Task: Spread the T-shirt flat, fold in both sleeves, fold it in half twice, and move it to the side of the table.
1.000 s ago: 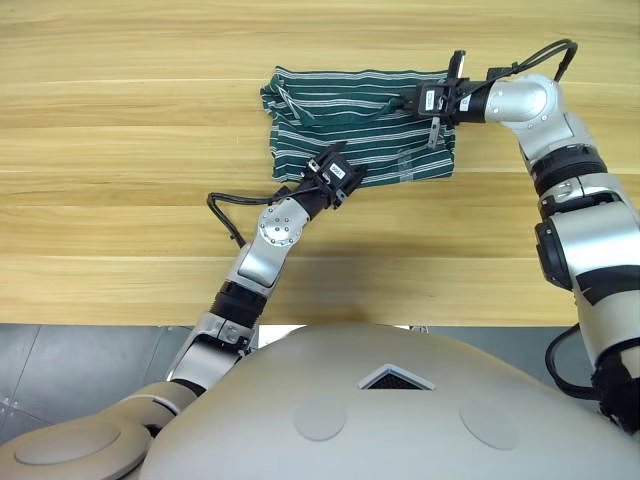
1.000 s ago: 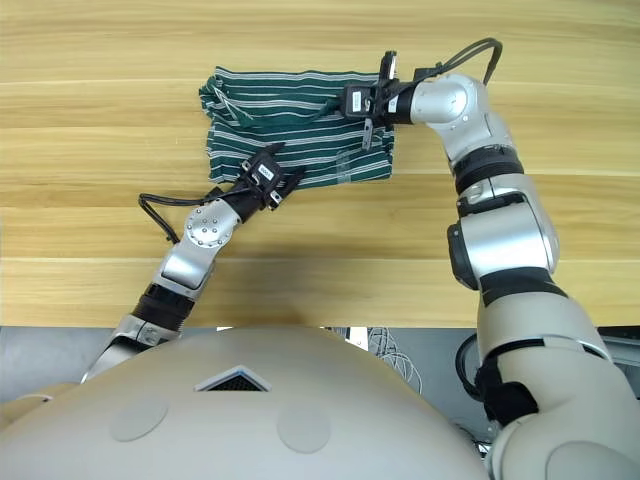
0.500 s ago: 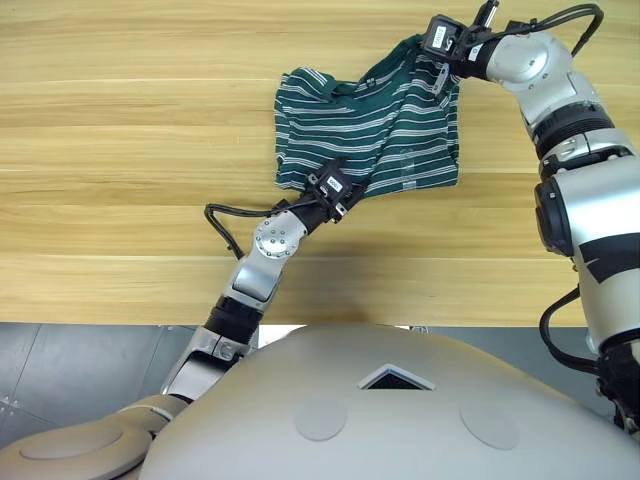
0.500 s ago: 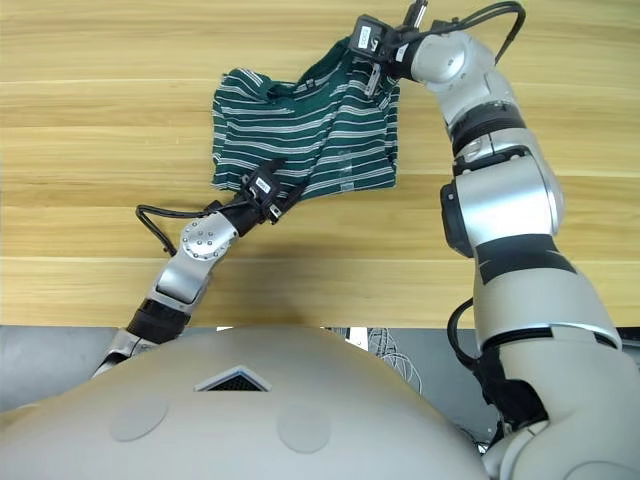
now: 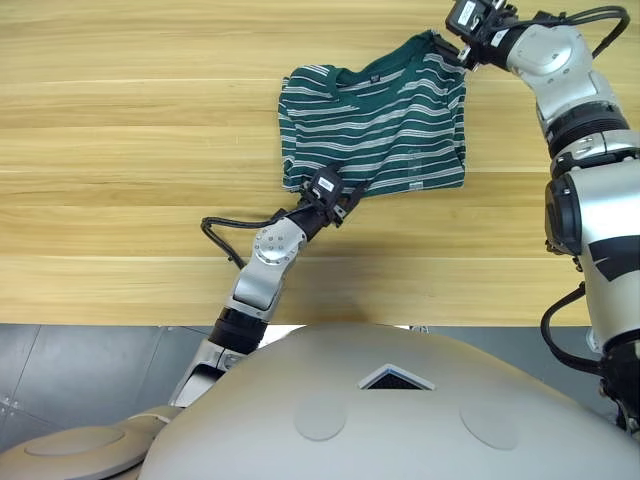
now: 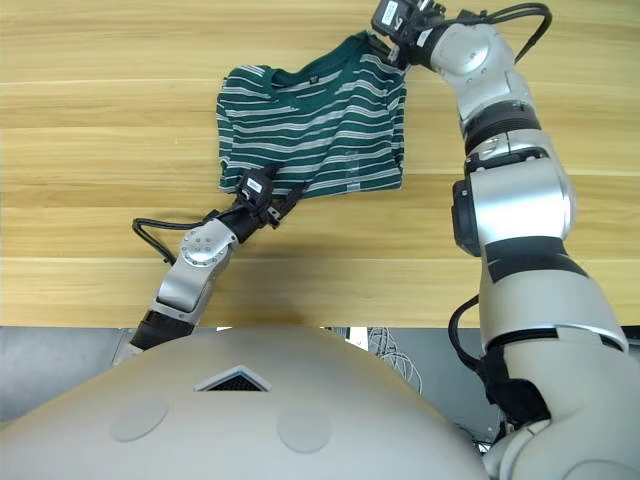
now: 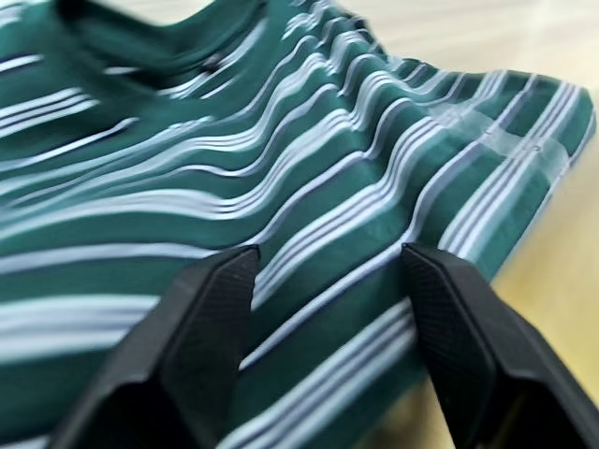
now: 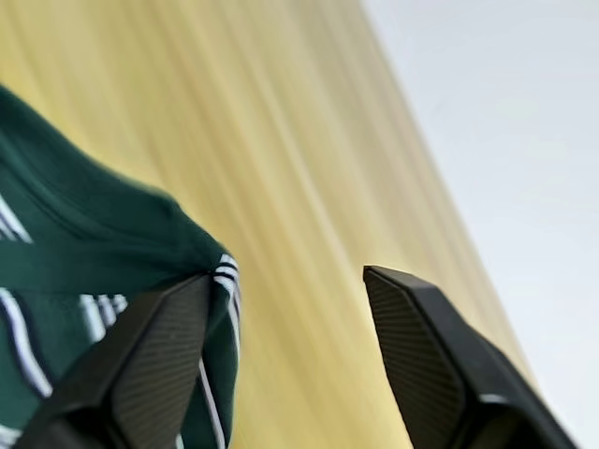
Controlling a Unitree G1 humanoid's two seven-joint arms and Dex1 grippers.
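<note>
I log: left pincer (image 7: 328, 267), fingers spread wide over the T-shirt's (image 5: 380, 125) near hem; right pincer (image 8: 285, 276), likewise wide, one finger right at its far right corner. T-shirt green with white stripes, lying mid-worktop (image 5: 120, 150), collar at far edge.

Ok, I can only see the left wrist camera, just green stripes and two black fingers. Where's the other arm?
Observer: The right end effector is at the T-shirt's far right corner.
Operator: Is it grabbing it?
Observer: No. Its fingers are apart, and the corner lies beside one of them and doesn't look pinched.
Operator: And where on the shirt is mine?
Observer: Your left end effector is at the near edge, toward the shirt's left side, on the wooden table.
</note>
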